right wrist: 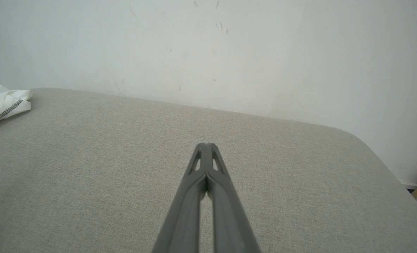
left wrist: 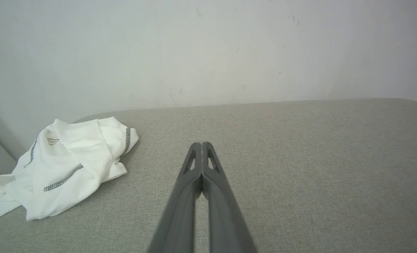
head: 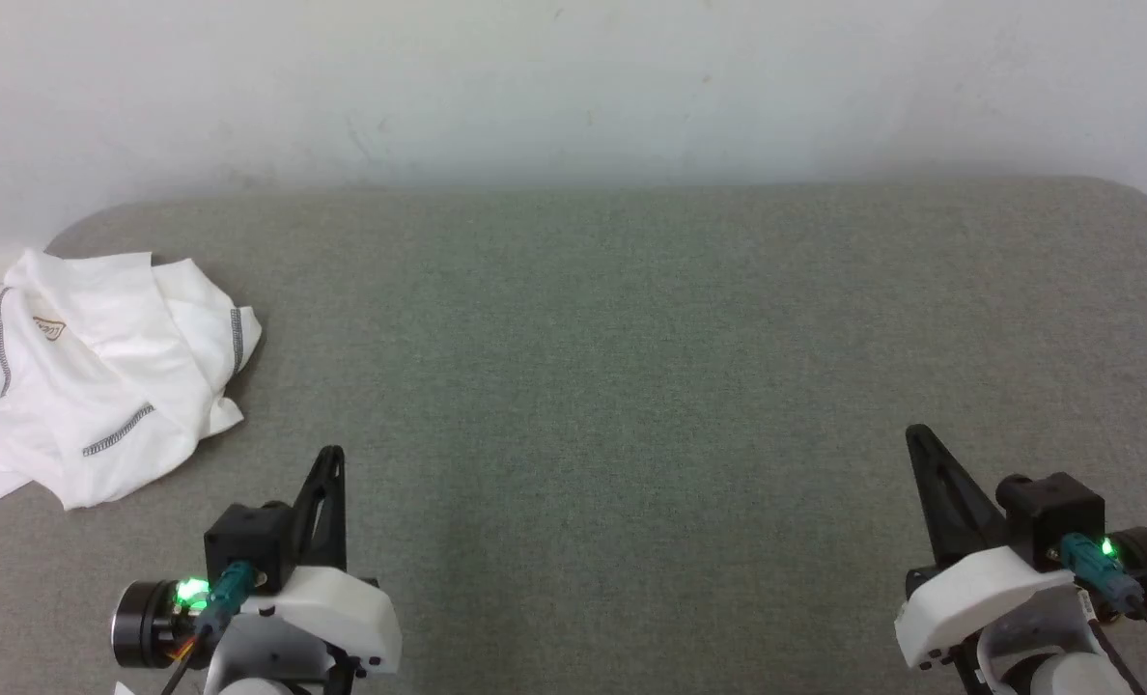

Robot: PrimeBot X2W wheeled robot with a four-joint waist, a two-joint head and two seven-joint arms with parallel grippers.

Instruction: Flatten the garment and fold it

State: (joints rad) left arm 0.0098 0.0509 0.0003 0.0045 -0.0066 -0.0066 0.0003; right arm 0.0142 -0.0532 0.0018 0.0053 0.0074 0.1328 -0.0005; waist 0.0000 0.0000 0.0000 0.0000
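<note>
White crumpled long-sleeved garment, one only, lies at the grey fabric table's far-left corner. I see both grippers, left and right, jaws together, holding nothing.

1. thin white crumpled cloth garment: white, dark grey dashed stitch lines, small tan patch.
2. rounded fabric-covered counter: plain grey-green weave.
3. painted wall: off-white, faint dark scuffs.
4. left hand, right hand: black fingers, white housings, green lights.
</note>
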